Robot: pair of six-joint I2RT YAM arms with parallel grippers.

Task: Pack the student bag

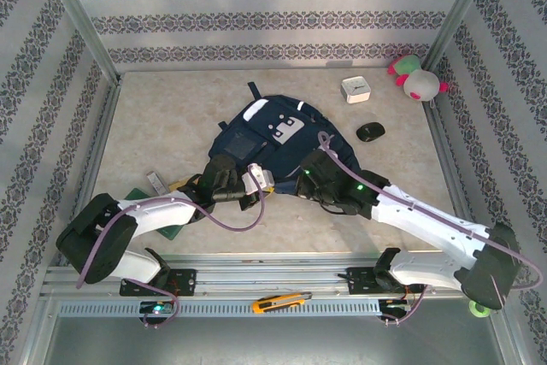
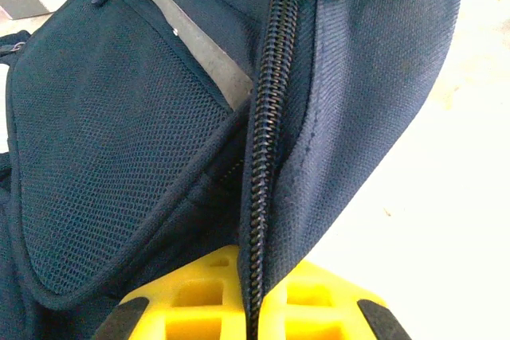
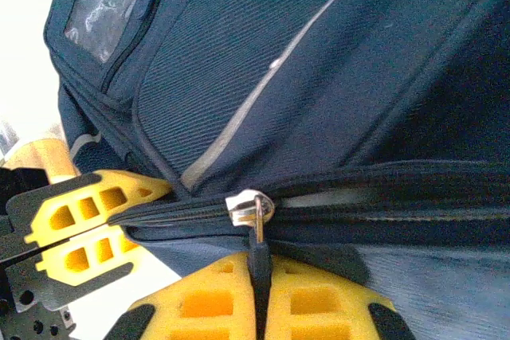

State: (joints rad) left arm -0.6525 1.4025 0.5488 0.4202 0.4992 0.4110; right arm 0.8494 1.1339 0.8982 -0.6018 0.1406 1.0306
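Observation:
The student bag (image 1: pixel 273 134), navy-blue with grey stripes and white patches, lies flat in the middle of the table. My left gripper (image 1: pixel 256 181) is at its near edge, and its yellow fingers (image 2: pixel 199 300) are shut on the bag's zipper seam (image 2: pixel 267 117). Just right of it, my right gripper (image 1: pixel 297 181) is shut on the dark pull tab (image 3: pixel 260 264) that hangs from the silver zipper slider (image 3: pixel 249 206). The zipper runs closed to the left of the slider. In the right wrist view the left gripper's fingers (image 3: pixel 80 228) hold the same seam at the left.
A white box (image 1: pixel 355 90), a black mouse (image 1: pixel 370 132) and a pink-and-green plush toy (image 1: pixel 416 79) sit at the back right. A green flat item (image 1: pixel 141 194) and a small grey object (image 1: pixel 157 182) lie by the left arm. A yellow utility knife (image 1: pixel 279 303) rests on the front rail.

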